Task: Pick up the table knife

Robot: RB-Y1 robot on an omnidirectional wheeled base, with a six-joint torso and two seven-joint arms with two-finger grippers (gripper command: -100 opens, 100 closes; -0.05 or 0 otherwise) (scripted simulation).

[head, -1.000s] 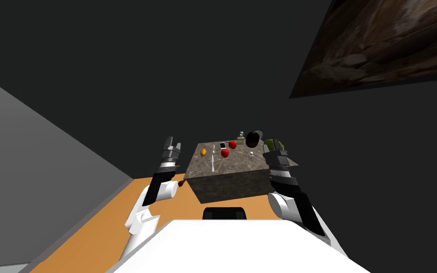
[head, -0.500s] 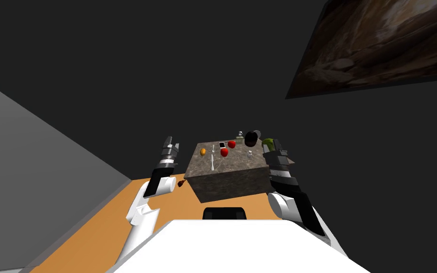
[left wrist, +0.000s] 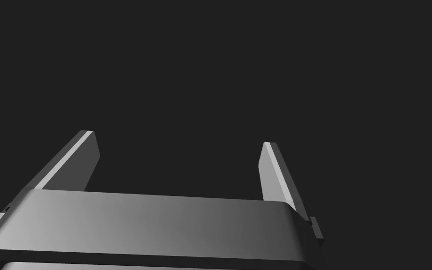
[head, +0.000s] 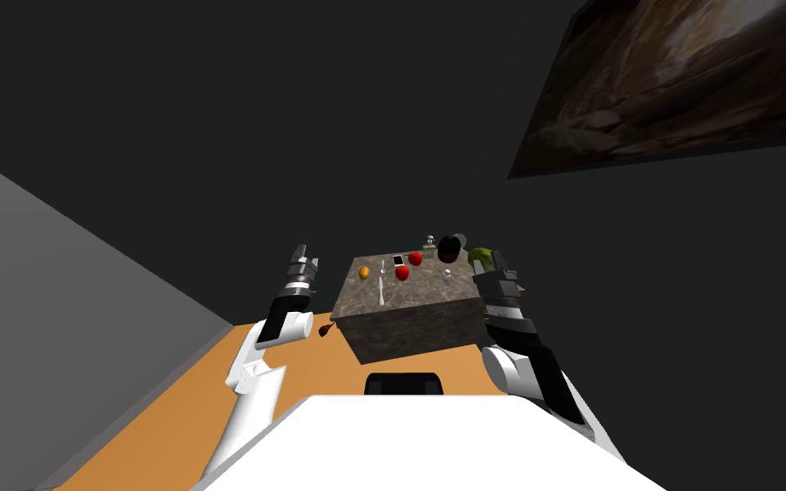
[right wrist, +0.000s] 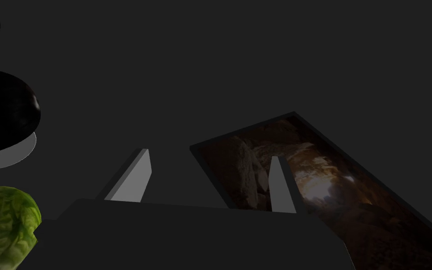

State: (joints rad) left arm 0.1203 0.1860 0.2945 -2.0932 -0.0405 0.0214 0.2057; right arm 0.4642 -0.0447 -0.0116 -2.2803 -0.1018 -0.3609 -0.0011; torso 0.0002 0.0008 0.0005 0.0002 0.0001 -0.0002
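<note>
Moved: L arm shifting outward, L gripper edging away from tabletop.
L fingers: standing wide apart.
R gripper: hovering at tabletop's right edge, beside lettuce; fingers standing wide.
Table knife: lying flat on tabletop, left-centre, near red fruit; well apart from both grippers.

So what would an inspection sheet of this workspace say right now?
Surface: mottled brown-grey table, block-shaped.
Job's things: table knife, pale, lying flat on the table toward its left side, untouched.
Clutter: orange fruit, red round things, black round object, lettuce, small pale pieces.
Hands: left hand open, off the table's left edge; right hand open, at the right edge by the lettuce.
Cables: nothing seen.
Surroundings: dark walls, framed picture, orange floor.
</note>
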